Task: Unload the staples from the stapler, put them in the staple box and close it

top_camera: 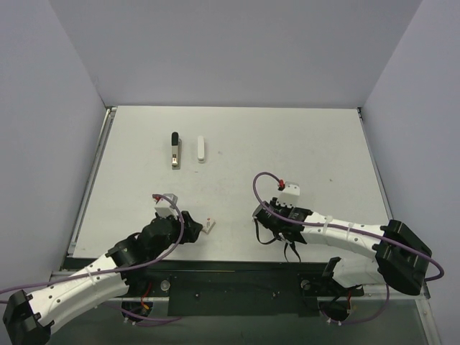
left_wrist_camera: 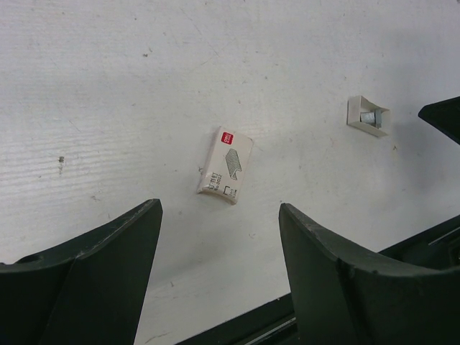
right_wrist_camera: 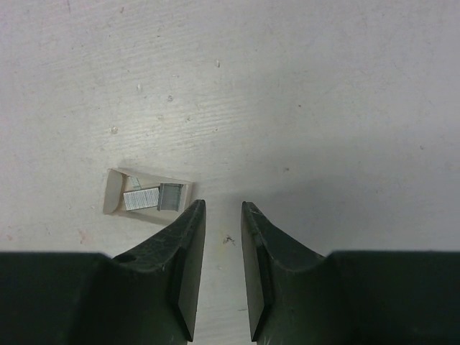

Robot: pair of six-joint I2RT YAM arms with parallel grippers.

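A black metal stapler (top_camera: 175, 149) lies on the far half of the white table (top_camera: 287, 144), left of centre. A small white plastic bar (top_camera: 202, 149) lies just beside it on its right, not touching. Nearer the front edge, a small white cardboard staple box (left_wrist_camera: 226, 167) lies left of an open white cardboard tray (right_wrist_camera: 115, 188), which holds grey metal staple strips (right_wrist_camera: 170, 196).

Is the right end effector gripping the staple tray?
No, the staple tray lies on the table beside the right end effector, whose jaws stand slightly apart around nothing.

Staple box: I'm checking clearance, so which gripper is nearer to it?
Left. The left gripper faces the staple box just ahead; the right gripper is farther off, beside the staple tray.
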